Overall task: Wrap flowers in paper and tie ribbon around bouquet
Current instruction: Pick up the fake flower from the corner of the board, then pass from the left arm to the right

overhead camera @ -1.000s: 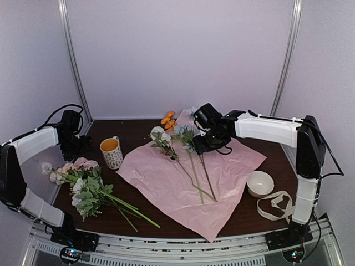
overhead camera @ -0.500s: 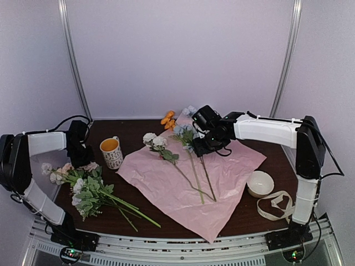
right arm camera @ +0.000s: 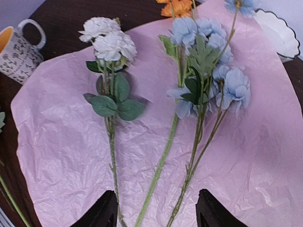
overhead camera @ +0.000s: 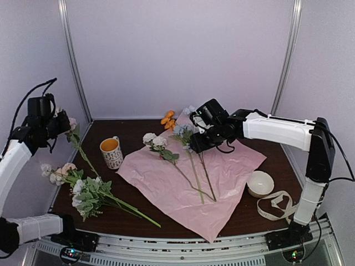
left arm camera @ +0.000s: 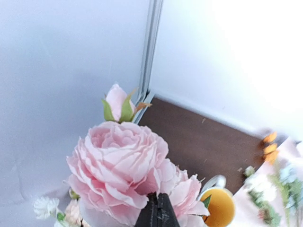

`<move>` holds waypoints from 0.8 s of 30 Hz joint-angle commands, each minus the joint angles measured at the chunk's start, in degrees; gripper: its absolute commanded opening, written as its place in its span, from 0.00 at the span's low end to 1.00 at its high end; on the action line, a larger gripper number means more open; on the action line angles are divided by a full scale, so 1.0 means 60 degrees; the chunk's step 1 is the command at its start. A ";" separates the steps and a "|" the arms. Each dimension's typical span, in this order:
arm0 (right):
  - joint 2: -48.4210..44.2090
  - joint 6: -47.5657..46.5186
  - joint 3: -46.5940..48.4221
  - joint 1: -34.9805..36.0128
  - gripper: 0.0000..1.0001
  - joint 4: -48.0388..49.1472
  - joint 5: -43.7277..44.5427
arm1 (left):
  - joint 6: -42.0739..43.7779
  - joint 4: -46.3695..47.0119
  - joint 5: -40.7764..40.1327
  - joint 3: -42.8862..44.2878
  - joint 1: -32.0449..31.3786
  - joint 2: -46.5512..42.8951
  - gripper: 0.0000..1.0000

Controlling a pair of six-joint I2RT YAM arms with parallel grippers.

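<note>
Since the flowers (overhead camera: 89,191) look light, soft-petalled and wiry-stemmed, the left gripper (left arm camera: 158,210) pinches one pink flower (left arm camera: 118,165) at its head, raised left of the mug (overhead camera: 111,153), while the right gripper (right arm camera: 156,210) hangs open well right of it.

White-shelled left arm (overhead camera: 12,159) and white-shelled right arm (overhead camera: 276,129) have chunky black joints; a black cable (overhead camera: 30,97) loops up behind the black left tool (left arm camera: 157,213).
</note>
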 commanded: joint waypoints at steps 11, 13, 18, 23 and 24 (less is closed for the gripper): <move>-0.0955 -0.2077 0.0812 0.2304 0.60 0.4350 -0.4249 | -0.0615 0.4656 0.4855 0.0594 -0.0833 -0.3152 0.00; -0.0566 -0.1701 0.1215 0.2478 0.62 0.5005 -0.4497 | -0.0861 0.5065 0.4915 0.0733 -0.1354 -0.2962 0.00; 0.0757 -0.0728 0.2853 0.2808 0.97 0.5620 -0.4775 | -0.0050 0.5560 0.3998 0.1261 -0.3658 -0.2081 0.00; 0.1250 -0.0219 0.3276 0.3021 1.00 0.5978 -0.4649 | -0.0479 0.6440 0.4353 0.1359 -0.4177 -0.1177 0.00; 0.1239 -0.0143 0.3176 0.3019 0.97 0.6070 -0.4544 | -0.0539 0.6561 0.4414 0.1377 -0.4233 -0.1041 0.00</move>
